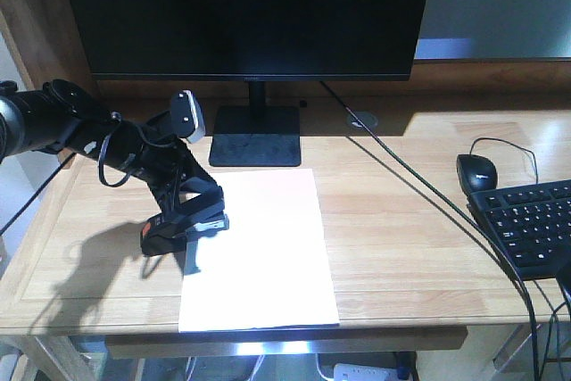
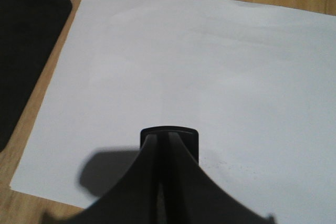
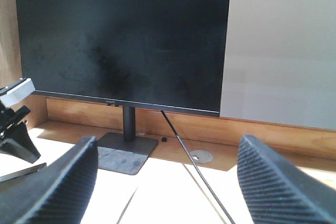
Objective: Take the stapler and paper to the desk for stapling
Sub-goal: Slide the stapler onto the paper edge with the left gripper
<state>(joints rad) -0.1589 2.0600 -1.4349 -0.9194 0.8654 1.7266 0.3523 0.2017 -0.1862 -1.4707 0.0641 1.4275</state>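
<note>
The white paper (image 1: 268, 256) lies flat on the light-wood desk (image 1: 401, 247), in front of the monitor stand. My left gripper (image 1: 198, 216) is shut on the black stapler (image 1: 178, 227), whose orange-red patch points left and silver channel right. It holds the stapler just over the paper's left edge and casts a shadow on the sheet. In the left wrist view the shut gripper (image 2: 163, 139) shows the stapler's black end (image 2: 169, 131) at its tips, above the paper (image 2: 210, 77). My right gripper (image 3: 165, 182) is open and empty, in front of the desk, facing the monitor.
A black monitor (image 1: 250, 11) on a flat base (image 1: 257, 136) stands at the back. A black cable (image 1: 428, 189) runs from behind the monitor, past a grommet (image 1: 361, 119), to the front right. A mouse (image 1: 477, 171) and keyboard (image 1: 531, 225) lie at the right.
</note>
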